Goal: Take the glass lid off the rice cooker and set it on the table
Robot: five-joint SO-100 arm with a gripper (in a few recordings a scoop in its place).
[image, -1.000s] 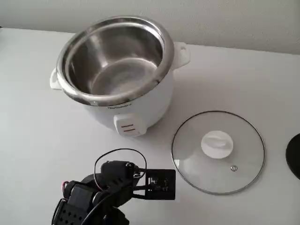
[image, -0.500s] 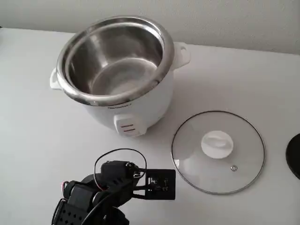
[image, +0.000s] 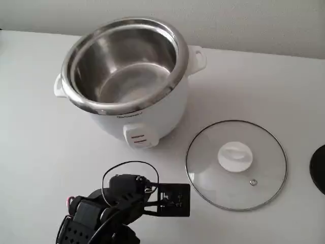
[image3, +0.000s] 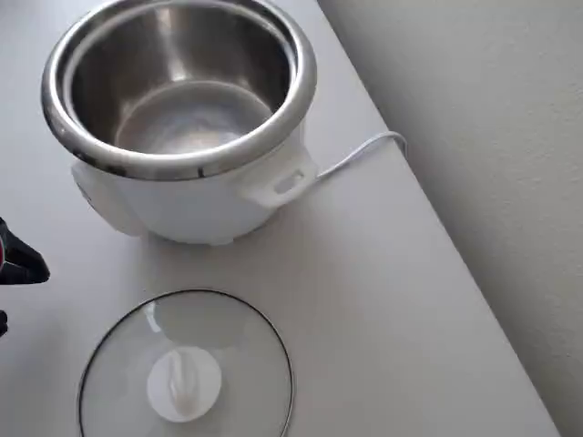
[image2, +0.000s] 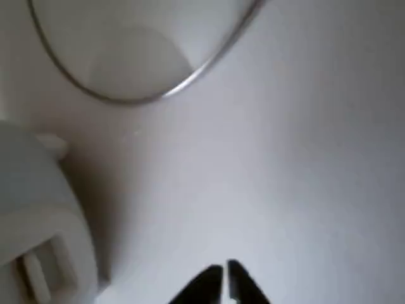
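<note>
The glass lid (image: 236, 163) lies flat on the white table (image: 45, 127), knob up, below the rice cooker (image: 127, 76) in the fixed view. In the overhead view the lid (image3: 187, 373) rests below the cooker (image3: 178, 109), whose steel pot stands uncovered. My gripper (image2: 224, 280) shows at the bottom of the wrist view, its black tips together with nothing between them, well short of the lid's rim (image2: 183, 82). The cooker's switch panel (image2: 38, 272) sits at that view's lower left. My arm (image: 122, 203) is folded low at the front left of the fixed view.
A black round object (image: 319, 169) pokes in at the right edge of the fixed view, close to the lid. The cooker's white cable (image3: 355, 155) runs off the table's far edge toward the wall. Bare table lies between the arm and the lid.
</note>
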